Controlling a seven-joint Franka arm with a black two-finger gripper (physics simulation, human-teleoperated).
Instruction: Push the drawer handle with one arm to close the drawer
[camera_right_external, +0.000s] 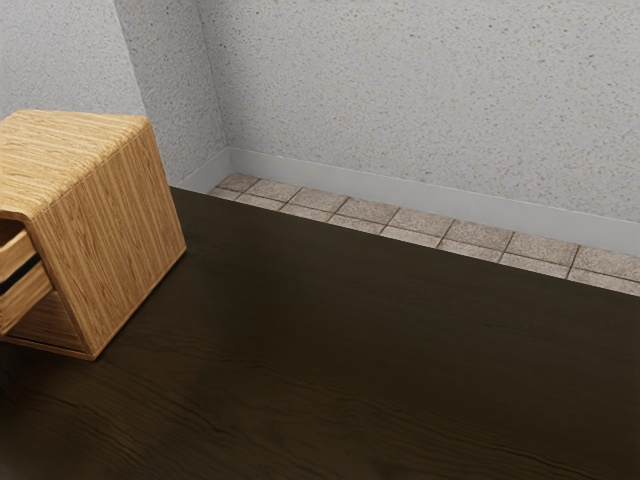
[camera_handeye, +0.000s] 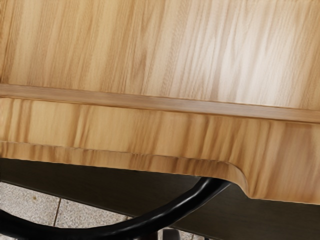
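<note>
Gripper opening cannot be determined. Curved black handle (camera_handeye: 150, 221), apparently drawer handle, is located near gripper, just under hand. Drawer (camera_right_external: 25, 296) is seen extended from wooden cabinet (camera_right_external: 120, 240).

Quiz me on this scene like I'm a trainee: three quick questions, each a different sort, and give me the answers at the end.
1. True or false: the cabinet stands at the exterior view's right.
2. In the wrist view, the handle is:
A) white and straight
B) black and curved
C) red and straight
3. Fill in the blank: beyond the table, the floor is laid with ____.

Key: 1. False; 2. B; 3. tiles
</note>
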